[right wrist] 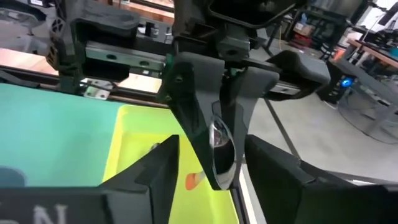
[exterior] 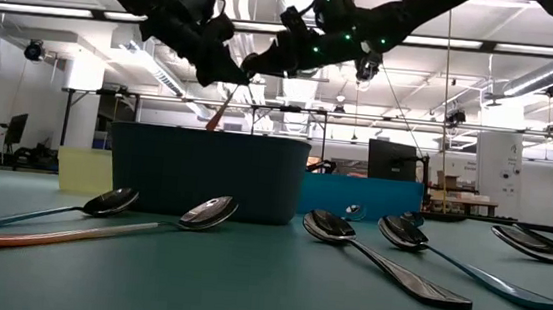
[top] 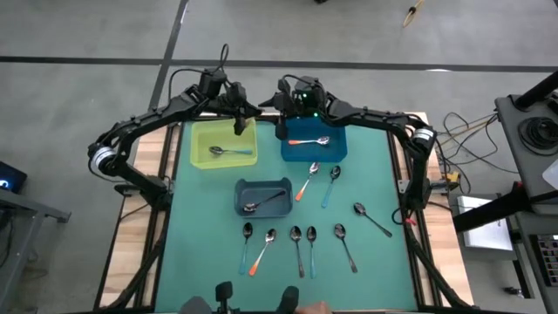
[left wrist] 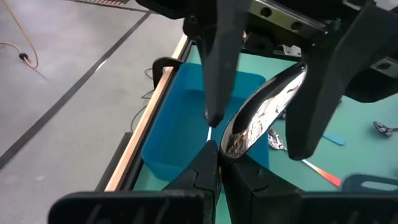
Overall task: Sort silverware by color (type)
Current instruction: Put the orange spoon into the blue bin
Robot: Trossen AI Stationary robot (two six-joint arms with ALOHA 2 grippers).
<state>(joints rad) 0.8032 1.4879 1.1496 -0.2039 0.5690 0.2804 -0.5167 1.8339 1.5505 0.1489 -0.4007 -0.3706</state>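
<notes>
Spoons lie sorted in part: at the far left of the green tabletop (top: 200, 227) the yellow bin (top: 202, 155) holds one blue-handled spoon (top: 232, 151). Above that bin's far right corner the left pincer (top: 241, 120) hangs clenched on the held spoon (right wrist: 220, 148), gripping it near its shiny bowl with the orange handle pointing down toward the bin. Just to its right the right pincer (top: 281, 110) is closing on the bowl, its fingers (left wrist: 217, 68) on either side of it. Nearer the front, the grey bin (top: 242, 187) holds one dark spoon (top: 264, 202). To the right of the yellow bin, the blue bin (top: 336, 150) holds one more spoon (top: 309, 141); its handle is orange. Loose on the tabletop in front of the bins are an orange-handled spoon (top: 306, 181) and a blue spoon (top: 330, 186) side by side, a front row (top: 296, 244) of five spoons of mixed handles, and one black spoon (top: 371, 219) off to the right.
</notes>
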